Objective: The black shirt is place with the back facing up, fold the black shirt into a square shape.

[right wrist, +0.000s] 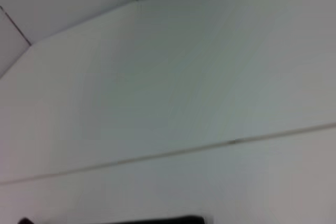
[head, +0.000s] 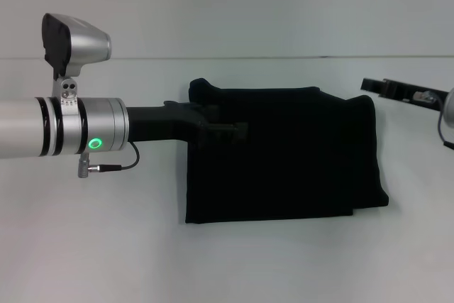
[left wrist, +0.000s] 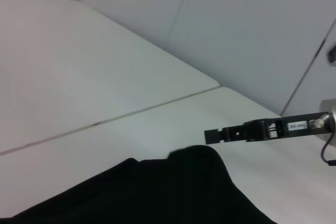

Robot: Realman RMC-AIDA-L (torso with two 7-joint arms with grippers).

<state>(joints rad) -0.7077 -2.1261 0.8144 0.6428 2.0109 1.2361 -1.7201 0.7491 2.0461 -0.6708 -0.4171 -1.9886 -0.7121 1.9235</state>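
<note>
The black shirt (head: 284, 161) lies in the middle of the white table, folded into a wide rectangle with a narrower layer sticking out on its right side. My left arm reaches in from the left, and its gripper (head: 234, 130) is low over the shirt's upper left part, black against black. My right gripper (head: 365, 84) hangs off the shirt's upper right corner, shut and holding nothing. In the left wrist view, the shirt's (left wrist: 157, 192) rounded edge fills the lower part and the right gripper (left wrist: 207, 136) shows beyond it as a single thin bar.
The white table (head: 106, 246) surrounds the shirt with bare surface on all sides. A seam line (head: 213, 57) runs across the far side. A grey wall stands behind the table.
</note>
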